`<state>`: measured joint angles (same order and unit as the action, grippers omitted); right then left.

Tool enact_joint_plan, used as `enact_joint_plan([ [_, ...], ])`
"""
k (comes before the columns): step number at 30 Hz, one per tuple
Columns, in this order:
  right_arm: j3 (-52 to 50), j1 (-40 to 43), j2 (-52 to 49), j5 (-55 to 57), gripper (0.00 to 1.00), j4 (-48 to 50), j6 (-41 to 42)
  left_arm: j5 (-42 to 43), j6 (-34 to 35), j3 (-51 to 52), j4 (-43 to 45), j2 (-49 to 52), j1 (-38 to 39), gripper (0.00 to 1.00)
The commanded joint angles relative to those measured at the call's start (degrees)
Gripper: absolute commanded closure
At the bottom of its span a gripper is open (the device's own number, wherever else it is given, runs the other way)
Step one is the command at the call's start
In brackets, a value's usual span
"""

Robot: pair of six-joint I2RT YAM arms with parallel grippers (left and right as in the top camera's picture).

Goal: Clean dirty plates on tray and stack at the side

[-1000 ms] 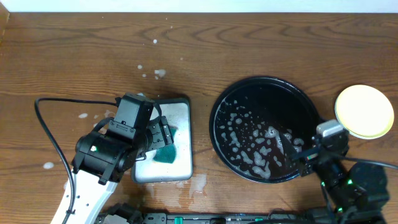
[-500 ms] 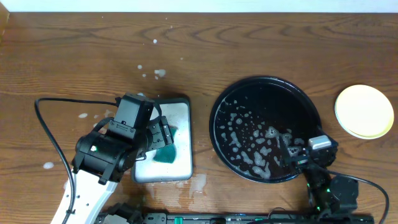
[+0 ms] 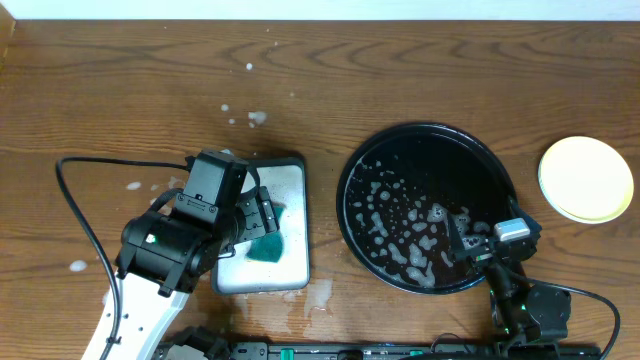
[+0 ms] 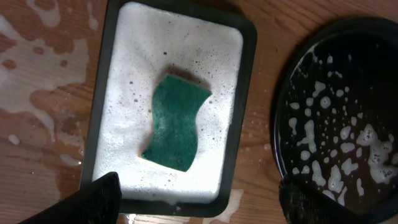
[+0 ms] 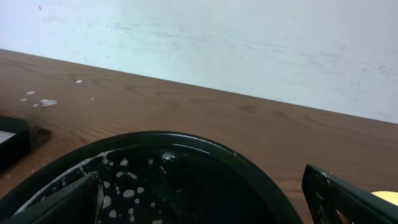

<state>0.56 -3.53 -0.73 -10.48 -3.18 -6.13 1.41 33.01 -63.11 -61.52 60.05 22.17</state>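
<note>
The black round tray [image 3: 352, 190] sits right of centre, flecked with white foam and holding no plates; it also shows in the left wrist view [image 4: 283, 112] and the right wrist view [image 5: 205, 144]. A yellow plate [image 3: 586, 178] lies on the table right of the tray; whether other plates lie under it I cannot tell. My left gripper [image 3: 262, 222] is open and empty above the small white tray [image 3: 292, 268], one finger over that tray's near left corner and the other over the black tray's rim in the left wrist view [image 4: 199, 202]. My right gripper [image 3: 470, 243] is open and empty at the black tray's front right rim.
A green sponge [image 4: 176, 122] lies in foam on the small white dark-rimmed tray [image 4: 246, 93]. Foam spots and wet patches [image 3: 257, 118] dot the wooden table around it. A black cable [image 3: 80, 215] loops at the left.
My right arm came down and now points at the black tray's rim. The left arm has not moved.
</note>
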Motion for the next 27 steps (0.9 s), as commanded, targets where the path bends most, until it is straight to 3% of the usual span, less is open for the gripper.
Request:
enact_joint_plan([
  [1, -0.26, 0.48, 0.37, -0.28, 0.01, -0.02, -0.59, 0.09, 0.22, -0.11, -0.17, 0.13, -0.31, 0.18],
  [19, -0.26, 0.48, 0.35, -0.28, 0.01, -0.02, -0.59, -2.99, 0.0, 0.02, 1.49, -3.5, -1.97, 0.18],
  [22, -0.26, 0.48, 0.35, -0.28, 0.01, -0.02, -0.59, -3.08, -3.74, 2.27, 11.28, -7.67, -6.75, 0.18],
  [27, -0.26, 0.48, 0.35, -0.28, 0.01, -0.02, -0.59, 2.73, -15.96, 11.91, 31.45, -17.62, -14.8, 0.18],
])
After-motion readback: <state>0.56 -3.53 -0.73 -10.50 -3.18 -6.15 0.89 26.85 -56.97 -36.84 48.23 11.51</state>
